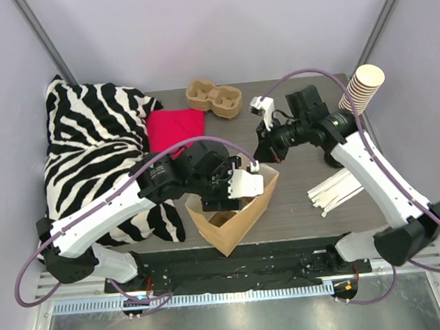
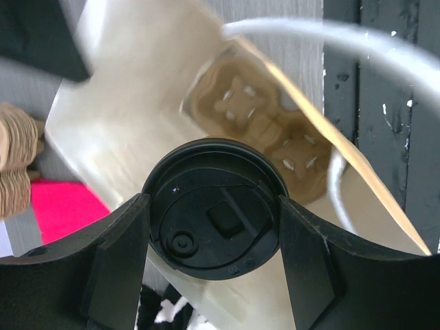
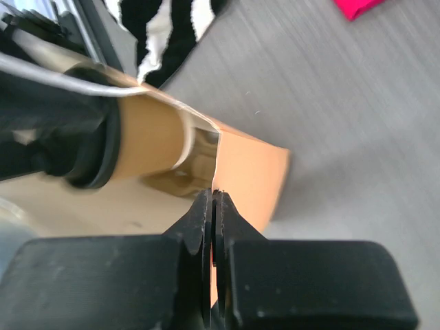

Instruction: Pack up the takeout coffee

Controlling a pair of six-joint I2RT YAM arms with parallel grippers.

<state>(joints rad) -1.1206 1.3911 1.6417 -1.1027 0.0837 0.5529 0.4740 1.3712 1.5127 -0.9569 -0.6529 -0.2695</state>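
- The left gripper (image 2: 213,230) holds the takeout coffee cup (image 3: 148,148) by its black lid (image 2: 213,216). Its two fingers (image 2: 117,265) press on opposite sides of the lid's rim, spread just as wide as the lid
- The cup is at the open mouth of the brown paper bag (image 1: 231,221), which sits near the front edge of the grey table (image 1: 299,216). In the right wrist view the cup's tan lower end passes behind the bag's rim, so the base is inside the bag and the lid outside
- The right gripper (image 3: 212,206) has its fingers pressed together on the bag's upper edge, pinching the thin paper at the side of the mouth away from the left arm
- A moulded pulp cup carrier (image 2: 265,134) lies at the bottom of the bag, below the cup
- A second pulp carrier (image 1: 214,97) sits at the back of the table, just beside a red cloth (image 1: 174,129)
- Zebra-print fabric (image 1: 91,159) is heaped on the left, a stack of lidless paper cups (image 1: 362,87) stands at the far right, and white strips (image 1: 339,191) lie by the right arm
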